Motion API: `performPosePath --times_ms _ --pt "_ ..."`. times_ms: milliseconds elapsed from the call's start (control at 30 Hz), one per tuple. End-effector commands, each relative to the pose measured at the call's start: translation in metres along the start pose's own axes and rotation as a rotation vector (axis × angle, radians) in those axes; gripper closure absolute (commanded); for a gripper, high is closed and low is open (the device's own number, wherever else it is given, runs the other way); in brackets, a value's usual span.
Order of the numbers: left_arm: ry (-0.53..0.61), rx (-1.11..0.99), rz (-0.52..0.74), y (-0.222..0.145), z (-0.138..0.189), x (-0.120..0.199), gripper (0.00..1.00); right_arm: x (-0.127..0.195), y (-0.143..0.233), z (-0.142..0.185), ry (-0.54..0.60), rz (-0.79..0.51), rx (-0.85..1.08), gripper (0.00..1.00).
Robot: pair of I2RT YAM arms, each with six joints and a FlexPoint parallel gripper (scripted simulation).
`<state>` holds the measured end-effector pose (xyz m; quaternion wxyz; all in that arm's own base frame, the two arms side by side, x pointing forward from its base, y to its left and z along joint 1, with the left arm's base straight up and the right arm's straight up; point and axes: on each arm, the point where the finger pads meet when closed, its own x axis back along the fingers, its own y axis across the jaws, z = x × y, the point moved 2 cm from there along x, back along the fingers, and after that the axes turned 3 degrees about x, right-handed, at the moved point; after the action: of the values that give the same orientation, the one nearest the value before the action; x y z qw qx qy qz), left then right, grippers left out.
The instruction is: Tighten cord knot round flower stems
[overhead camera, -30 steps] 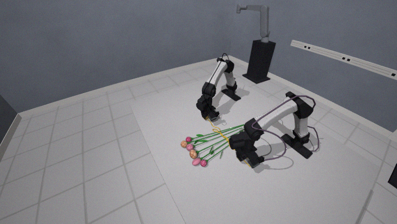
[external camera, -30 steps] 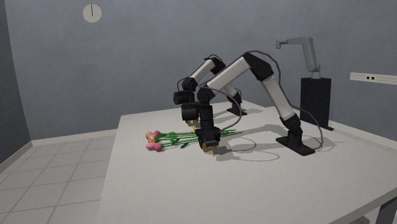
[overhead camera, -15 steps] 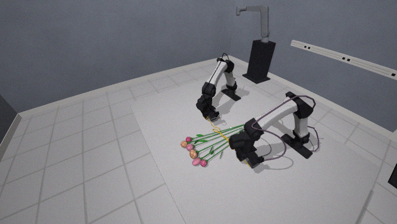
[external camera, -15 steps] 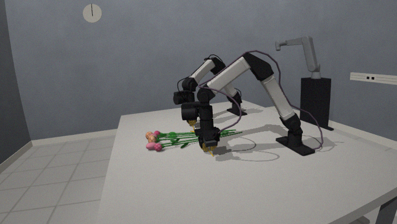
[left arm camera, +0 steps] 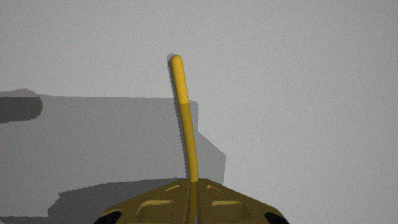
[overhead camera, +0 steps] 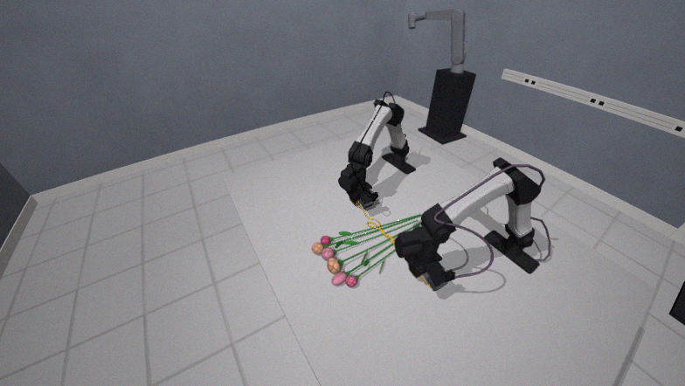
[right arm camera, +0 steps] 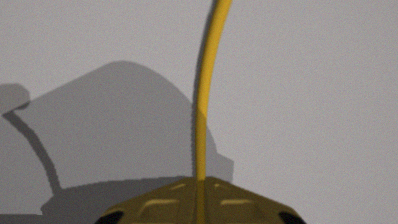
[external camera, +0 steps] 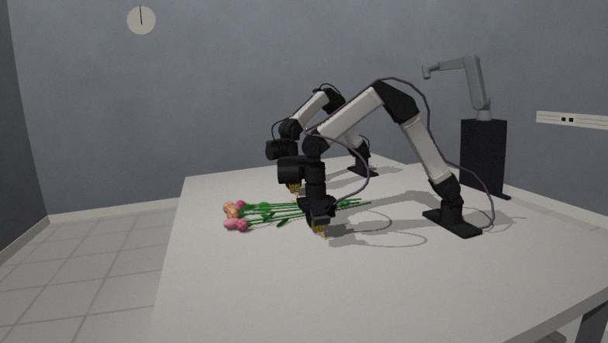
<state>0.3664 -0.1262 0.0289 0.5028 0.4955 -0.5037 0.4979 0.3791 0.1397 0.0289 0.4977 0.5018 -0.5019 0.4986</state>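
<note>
Seen fanned across the pale desk: six pink, crimson and peach flower heads (overhead camera: 333,265) (external camera: 233,212) on slim green stems (overhead camera: 367,251) (external camera: 361,203), unbunched. Crossed by a thin, round yellow cord (overhead camera: 387,236) (external camera: 325,237) (left arm camera: 187,130) (right arm camera: 202,100), with a loop showing, pinched between fingers on both sides; knot partly hidden.
</note>
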Motion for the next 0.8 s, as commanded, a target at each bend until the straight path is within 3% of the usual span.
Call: performPosePath --times_ms 0,300,767 --pt "0.004 -0.003 0.015 0.000 0.002 0.007 1.00 0.008 -0.004 -0.001 0.000 0.019 0.002 1.00" --pt "0.009 -0.003 0.030 -0.002 0.002 0.041 1.00 0.044 -0.004 -0.003 -0.007 0.037 0.001 1.00" --pt "0.002 -0.003 0.007 -0.001 0.001 0.133 1.00 0.126 -0.002 -0.004 0.010 -0.008 0.000 1.00"
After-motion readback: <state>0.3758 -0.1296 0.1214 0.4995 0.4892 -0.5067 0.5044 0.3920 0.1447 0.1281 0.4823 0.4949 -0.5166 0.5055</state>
